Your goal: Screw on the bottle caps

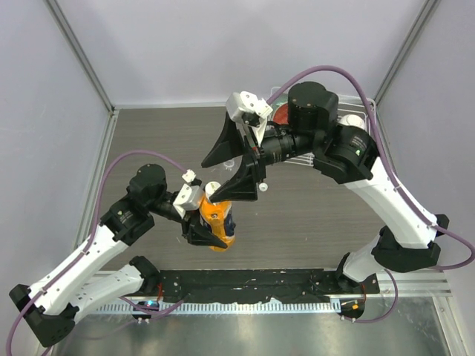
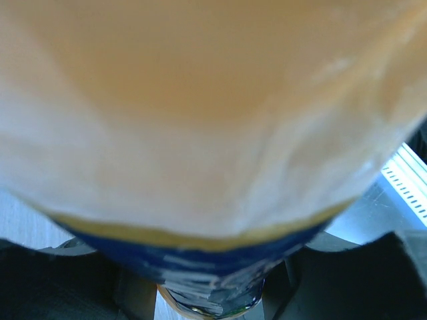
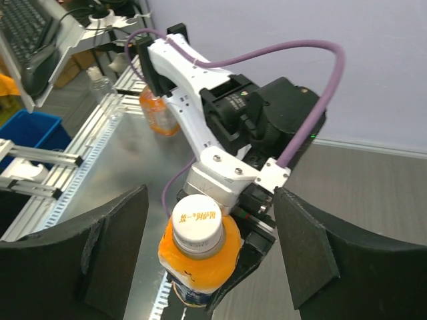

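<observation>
Near the worktop's [image 1: 159, 133] near edge, a little left of centre, the left gripper [image 1: 210, 226] is clenched on the body of the orange bottle [image 1: 220, 216] and holds it up off the surface. The cream cap [image 3: 197, 225] sits on the bottle's neck; you cannot tell from these views whether it is threaded home. The clear bottle and the white cap cannot be placed with confidence.

The right gripper [image 1: 213, 180] hangs over the cap with its jaws released, one on each side and neither touching it.

Hazards:
- If you close the right gripper off-centre, one jaw is likely to meet the cap first and push the bottle askew in the left grip, which may cross-thread the cap.
- Turning force on the cap may spin the smooth bottle body inside the left jaws.
- The left wrist housing lies just beside the right jaws, so a wide rotation risks contact between the arms.

Clearances: bare worktop shows toward the left edge and far-left corner. At the far-right corner the wire rack [image 1: 303, 157] and red plate [image 1: 280, 113] lie beneath the right arm, so withdraw upward rather than rightward.
</observation>
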### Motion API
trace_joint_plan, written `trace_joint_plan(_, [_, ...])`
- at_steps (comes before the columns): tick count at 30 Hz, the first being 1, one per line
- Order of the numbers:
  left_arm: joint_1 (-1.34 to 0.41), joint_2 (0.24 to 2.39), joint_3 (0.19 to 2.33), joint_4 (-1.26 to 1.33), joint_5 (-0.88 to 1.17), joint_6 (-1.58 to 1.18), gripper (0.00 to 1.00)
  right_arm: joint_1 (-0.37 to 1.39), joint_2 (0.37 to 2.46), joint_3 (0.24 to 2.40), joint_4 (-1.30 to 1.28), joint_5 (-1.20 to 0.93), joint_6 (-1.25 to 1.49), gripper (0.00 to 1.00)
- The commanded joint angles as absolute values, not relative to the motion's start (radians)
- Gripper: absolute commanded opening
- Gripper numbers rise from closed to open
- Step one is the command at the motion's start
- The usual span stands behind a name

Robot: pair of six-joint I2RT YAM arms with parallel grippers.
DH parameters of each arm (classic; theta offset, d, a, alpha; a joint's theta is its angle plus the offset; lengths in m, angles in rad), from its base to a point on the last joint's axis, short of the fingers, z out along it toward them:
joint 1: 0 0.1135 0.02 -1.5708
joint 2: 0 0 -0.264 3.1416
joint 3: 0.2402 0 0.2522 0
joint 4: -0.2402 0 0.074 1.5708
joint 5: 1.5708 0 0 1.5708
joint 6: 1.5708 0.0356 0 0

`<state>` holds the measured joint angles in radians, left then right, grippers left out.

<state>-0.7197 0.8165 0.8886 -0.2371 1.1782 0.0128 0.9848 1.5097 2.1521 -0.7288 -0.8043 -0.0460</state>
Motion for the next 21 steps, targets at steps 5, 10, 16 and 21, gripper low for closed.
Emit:
trace_joint_plan(5, [-0.713,0.827,0.95,-0.23,1.262,0.026,0.0,0.98,1.463,2.059,-0.557,-0.969,0.02,0.75])
trace_joint_plan(10, [-0.71,0.825,0.953,-0.229,1.246,0.032,0.0,0.982,1.457,2.028,-0.514,-0.989,0.046,0.66])
trace_joint_plan(16, [-0.707,0.818,0.95,-0.21,1.197,0.043,0.0,0.974,1.462,2.008,-0.503,-1.0,0.06,0.49])
trace_joint_plan(21, [-0.707,0.816,0.953,-0.189,1.16,0.04,0.0,0.965,1.463,1.993,-0.506,-0.991,0.071,0.24])
